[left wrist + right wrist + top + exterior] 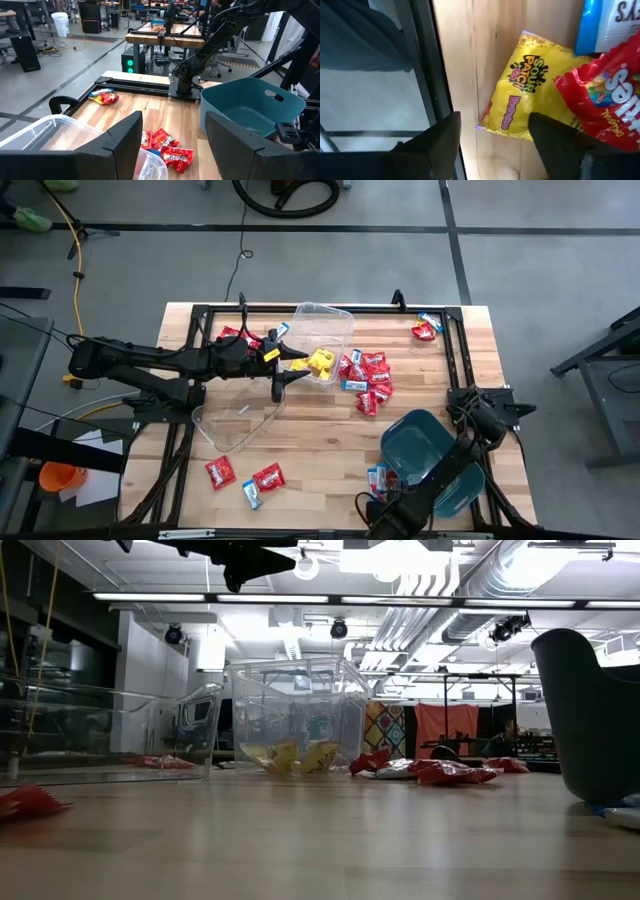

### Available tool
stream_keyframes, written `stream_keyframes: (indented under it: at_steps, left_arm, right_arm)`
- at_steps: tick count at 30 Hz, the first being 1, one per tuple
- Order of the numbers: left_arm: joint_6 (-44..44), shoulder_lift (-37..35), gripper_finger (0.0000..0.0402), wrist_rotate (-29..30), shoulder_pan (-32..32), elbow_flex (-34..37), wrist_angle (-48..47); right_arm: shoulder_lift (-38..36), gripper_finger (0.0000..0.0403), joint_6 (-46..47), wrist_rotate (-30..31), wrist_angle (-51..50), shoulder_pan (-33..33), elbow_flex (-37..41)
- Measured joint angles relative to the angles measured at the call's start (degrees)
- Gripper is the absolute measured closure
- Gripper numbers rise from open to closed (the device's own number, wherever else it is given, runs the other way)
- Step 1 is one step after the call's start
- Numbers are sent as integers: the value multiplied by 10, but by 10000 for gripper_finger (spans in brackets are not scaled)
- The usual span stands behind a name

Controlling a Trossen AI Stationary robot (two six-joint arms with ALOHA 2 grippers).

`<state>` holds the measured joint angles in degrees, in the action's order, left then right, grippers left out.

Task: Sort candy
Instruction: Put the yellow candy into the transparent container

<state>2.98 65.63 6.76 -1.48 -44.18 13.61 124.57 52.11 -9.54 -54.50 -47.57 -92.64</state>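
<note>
High view: a few yellow packets lie in the upper clear tub (322, 340); most candy (368, 380) sits loose at centre and lower left. Left gripper (293, 371) is spread, empty; right gripper (492, 132) (bottom edge) hangs parted over a yellow packet (525, 97).

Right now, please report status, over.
Left gripper open, empty, over tubs. Right gripper open above yellow candy. Red candy overlaps it.

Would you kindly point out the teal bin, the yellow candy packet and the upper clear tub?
teal bin (418, 442), high view, inner floor.
yellow candy packet (525, 95), right wrist view, printed face.
upper clear tub (322, 328), high view, bare floor.
</note>
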Motion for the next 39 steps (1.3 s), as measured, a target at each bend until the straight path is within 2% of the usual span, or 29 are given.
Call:
stream_keyframes:
  at_steps: [4, 9, 11, 15, 19, 29, 35, 39]
  left_arm:
    - [7, 0, 197, 0, 0, 0, 0]
    - [13, 0, 197, 0, 0, 0, 0]
    - [13, 0, 197, 0, 0, 0, 0]
    - [13, 0, 197, 0, 0, 0, 0]
    - [13, 0, 197, 0, 0, 0, 0]
    - [13, 0, 197, 0, 0, 0, 1]
    - [13, 0, 197, 0, 0, 0, 0]
    - [13, -3, 197, -3, 0, 0, -26]
  right_arm:
    - [1, 229, 0, 7, 0, 1, 0]
    - [2, 356, -31, 10, 9, 1, 1]
    - [2, 390, -42, 6, 13, 2, 1]
    - [3, 379, -50, -6, 15, 4, -1]
    - [7, 398, -74, -14, -4, 7, -24]
    - [7, 401, -178, 3, -75, 18, -157]
    - [5, 402, -242, 42, -129, 26, -253]
    - [4, 402, -295, 136, -187, 32, -312]
